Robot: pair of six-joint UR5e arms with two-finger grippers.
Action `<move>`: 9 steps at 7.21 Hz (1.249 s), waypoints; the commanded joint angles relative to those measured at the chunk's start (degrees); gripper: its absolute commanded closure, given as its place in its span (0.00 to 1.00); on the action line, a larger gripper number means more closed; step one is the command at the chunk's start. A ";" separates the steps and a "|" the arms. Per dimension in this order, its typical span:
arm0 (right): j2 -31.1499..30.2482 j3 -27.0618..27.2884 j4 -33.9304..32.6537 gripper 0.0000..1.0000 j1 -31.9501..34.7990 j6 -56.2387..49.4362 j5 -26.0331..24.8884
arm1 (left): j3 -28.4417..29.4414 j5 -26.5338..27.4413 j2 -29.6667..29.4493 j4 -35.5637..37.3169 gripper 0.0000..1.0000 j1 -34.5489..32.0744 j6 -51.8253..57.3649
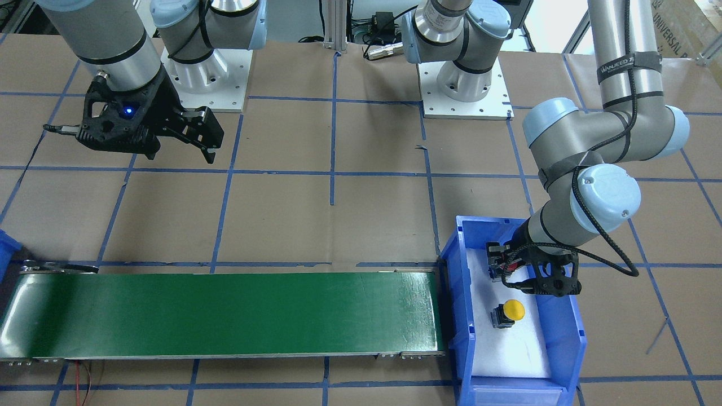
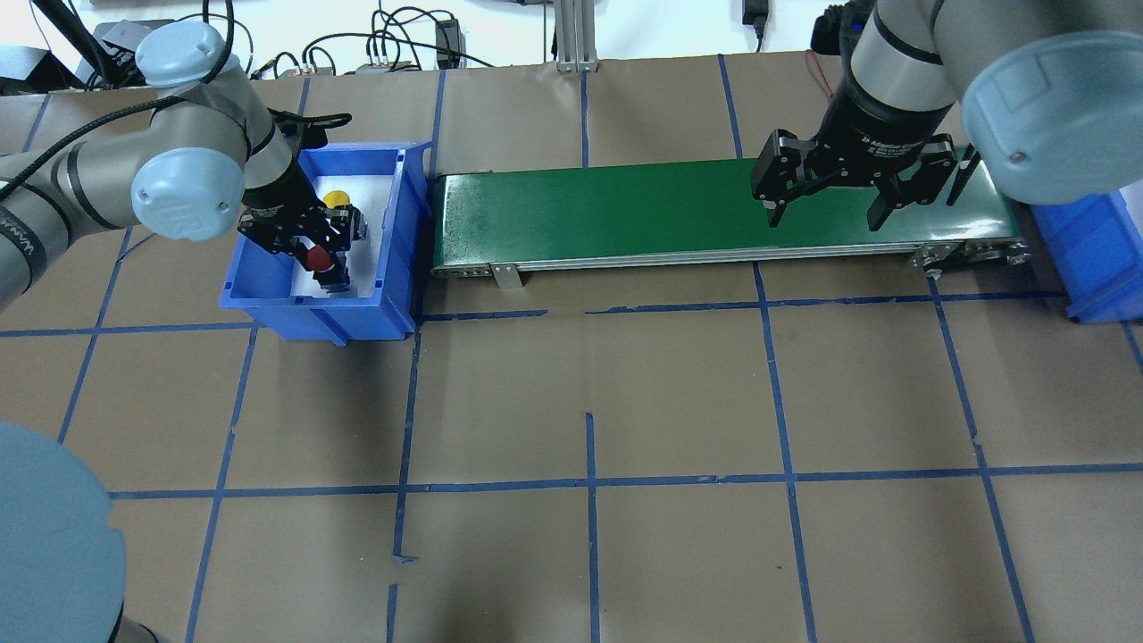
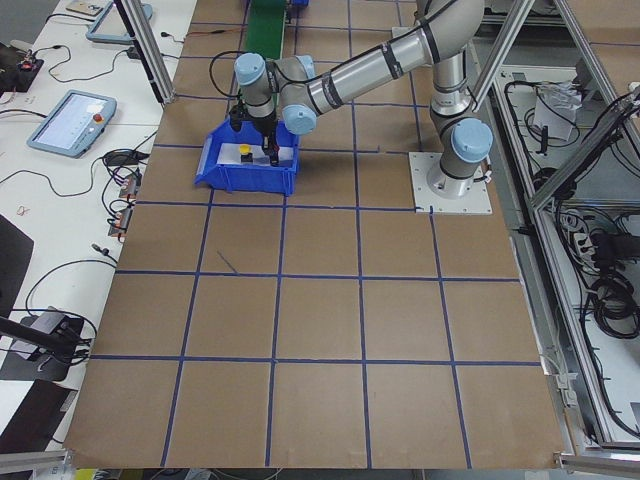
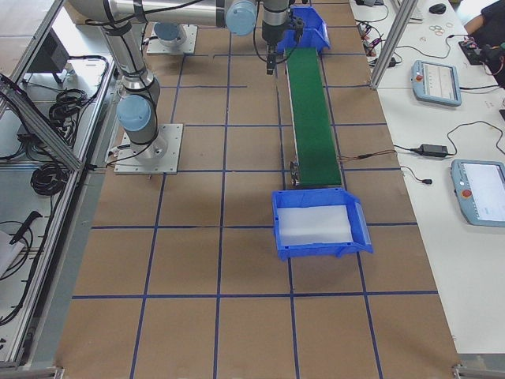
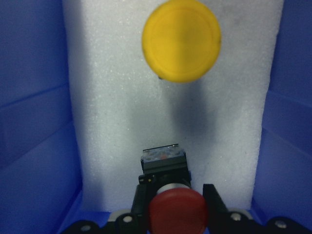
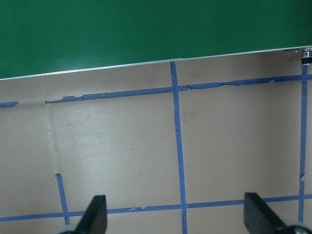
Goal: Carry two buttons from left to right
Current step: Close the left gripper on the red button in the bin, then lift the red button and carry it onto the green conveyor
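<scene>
Brown paper crossed by blue tape lines is covering the table point(image 2: 589, 384), and its near half is lying bare in front of the robot. Farther out, on the robot's left, a blue bin point(image 2: 321, 317) lined with white foam point(image 5: 122, 122) is sitting just beside the end of a green conveyor belt point(image 2: 625, 210). The left gripper point(image 2: 323, 248) is reaching down into this bin, and its two fingers are clamping the red button point(image 5: 176, 214) by the neck under its cap. Whether that button is touching the foam cannot be told. Beyond it, apart from the fingers, the yellow button point(image 1: 510, 312) is resting on the foam with its cap turned toward the wrist camera. Alongside the belt's middle, the right gripper point(image 2: 826, 201) is hovering above the bare table with its fingers spread wide and holding nothing. A second blue bin point(image 4: 316, 225) is standing just past the other end of the belt.
</scene>
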 commanded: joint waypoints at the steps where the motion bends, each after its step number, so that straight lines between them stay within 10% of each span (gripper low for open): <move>1: 0.02 -0.01 0.02 0.00 0.04 -0.04 0.00 | 4.07 -0.31 1.09 -2.84 0.77 -0.08 -0.40; 9: 0.02 0.07 -0.07 0.00 -0.22 -0.13 -0.09 | 16.14 -8.46 -1.17 -9.81 0.76 -10.88 -16.23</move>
